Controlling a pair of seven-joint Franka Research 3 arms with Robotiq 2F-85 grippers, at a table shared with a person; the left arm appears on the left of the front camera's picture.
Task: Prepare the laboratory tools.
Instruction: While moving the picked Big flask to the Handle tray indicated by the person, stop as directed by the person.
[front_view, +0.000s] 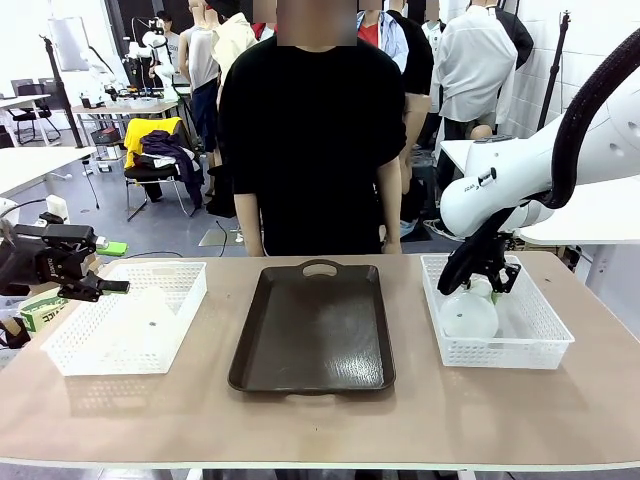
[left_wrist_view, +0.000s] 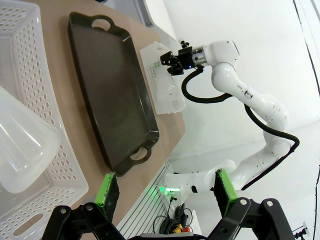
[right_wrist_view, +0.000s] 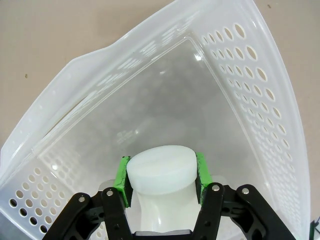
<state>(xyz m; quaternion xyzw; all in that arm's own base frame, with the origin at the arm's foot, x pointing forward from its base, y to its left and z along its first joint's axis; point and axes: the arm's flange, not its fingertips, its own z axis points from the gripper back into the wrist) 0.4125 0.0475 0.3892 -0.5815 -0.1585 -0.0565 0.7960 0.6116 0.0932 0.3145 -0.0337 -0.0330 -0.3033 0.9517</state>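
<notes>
One translucent white flask (front_view: 468, 314) is inside the right mesh basket (front_view: 545, 345), on its side. My right gripper (front_view: 481, 286) reaches down into that basket and is shut on the neck. In the right wrist view the green pads (right_wrist_view: 122, 178) clamp both sides of the flask's neck (right_wrist_view: 160, 165), with the right gripper (right_wrist_view: 161, 175) above the basket floor. A second flask (left_wrist_view: 22, 145) lies on its side in the left basket (front_view: 70, 355); it shows faintly in the front view as a flask (front_view: 135, 312). My left gripper (front_view: 102, 287) hovers open over that basket's left rim, with nothing between its fingers (left_wrist_view: 109, 192).
A dark brown handled tray (front_view: 315, 325) lies between the two baskets and shows in the left wrist view as a tray (left_wrist_view: 110, 85). A person in black stands at the far edge behind it. A small green-and-white box (front_view: 40, 308) sits at the table's left edge.
</notes>
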